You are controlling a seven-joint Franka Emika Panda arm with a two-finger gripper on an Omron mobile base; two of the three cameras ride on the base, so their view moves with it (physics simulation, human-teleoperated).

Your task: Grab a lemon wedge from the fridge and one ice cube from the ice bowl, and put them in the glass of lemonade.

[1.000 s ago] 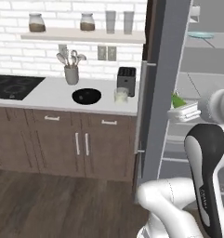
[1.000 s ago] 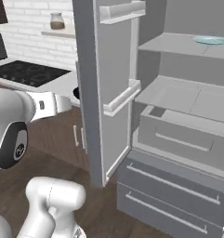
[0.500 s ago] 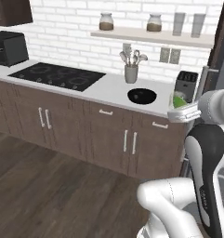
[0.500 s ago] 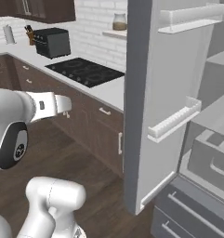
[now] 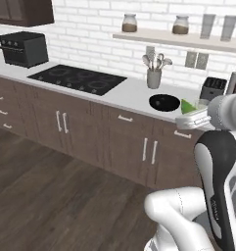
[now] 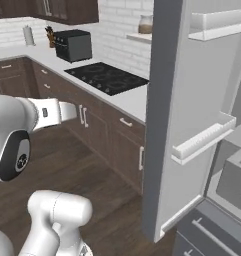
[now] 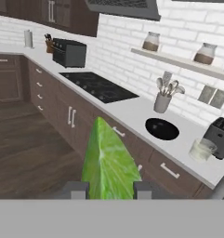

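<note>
On the table (image 7: 132,114), the ice bowl (image 7: 162,128) lies at 5 o'clock from the utensil holder (image 7: 162,102). The glass of lemonade (image 7: 201,149) stands at 4 o'clock from the bowl, touching the toaster (image 7: 220,135). The cooktop (image 7: 99,87) sits at 9 o'clock of the holder, beneath the range hood. The lemon wedge (image 7: 108,165) sits between the gripper (image 7: 110,190) fingers.

Kitchen interior. A white brick wall (image 5: 90,29) backs a long white tabletop (image 5: 124,93) on brown wooden cabinets (image 5: 90,137) with silvery bar handles. A black cooktop (image 5: 76,78) is set flush in the tabletop; to its left stands a black toaster oven (image 5: 24,48). A grey utensil holder (image 5: 153,77) and a black toaster (image 5: 213,88) sit farther right. A pale wall shelf (image 5: 178,40) carries two jars (image 5: 129,22) and two tall glasses (image 5: 217,26). Dark upper cabinets (image 7: 62,14) hang at left. The floor (image 5: 51,201) is dark wood planking.
</note>
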